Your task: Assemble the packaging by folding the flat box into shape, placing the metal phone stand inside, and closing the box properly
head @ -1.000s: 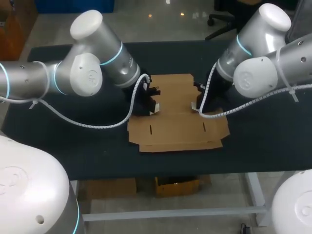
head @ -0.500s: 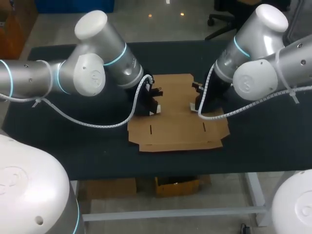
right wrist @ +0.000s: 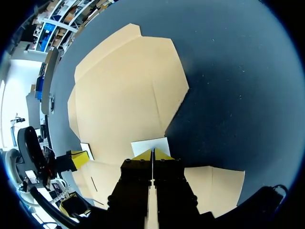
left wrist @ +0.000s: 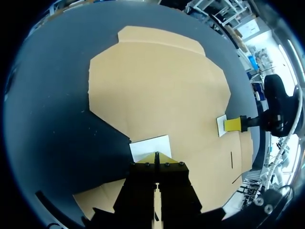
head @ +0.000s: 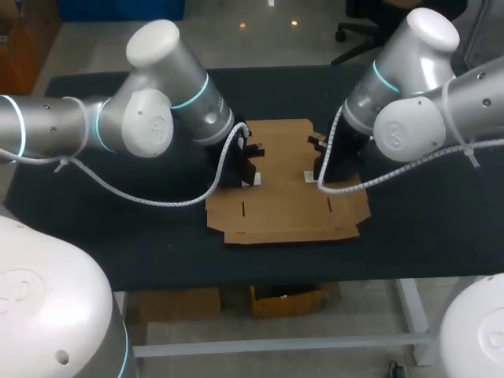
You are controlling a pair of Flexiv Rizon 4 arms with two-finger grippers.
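In the head view, the flat box (head: 283, 201) lies unfolded on the dark table (head: 118, 236). It is a plain brown cardboard sheet with notched edges, its longer side running from your left arm's side to your right arm's. Two short slits sit near its near edge. Your left gripper (head: 250, 175) stands at the box's left edge and your right gripper (head: 313, 175) on its right half.

In the left wrist view, the left gripper (left wrist: 156, 156) has its yellow tips pressed together over the box (left wrist: 157, 95), holding a small white square (left wrist: 150, 147). It juts out just ahead of them. The right gripper (left wrist: 233, 125) is across the sheet.

In the right wrist view, the right gripper (right wrist: 152, 153) is likewise closed to a thin seam over the matte cardboard (right wrist: 124, 95), with a white square (right wrist: 150, 144) at its tips.
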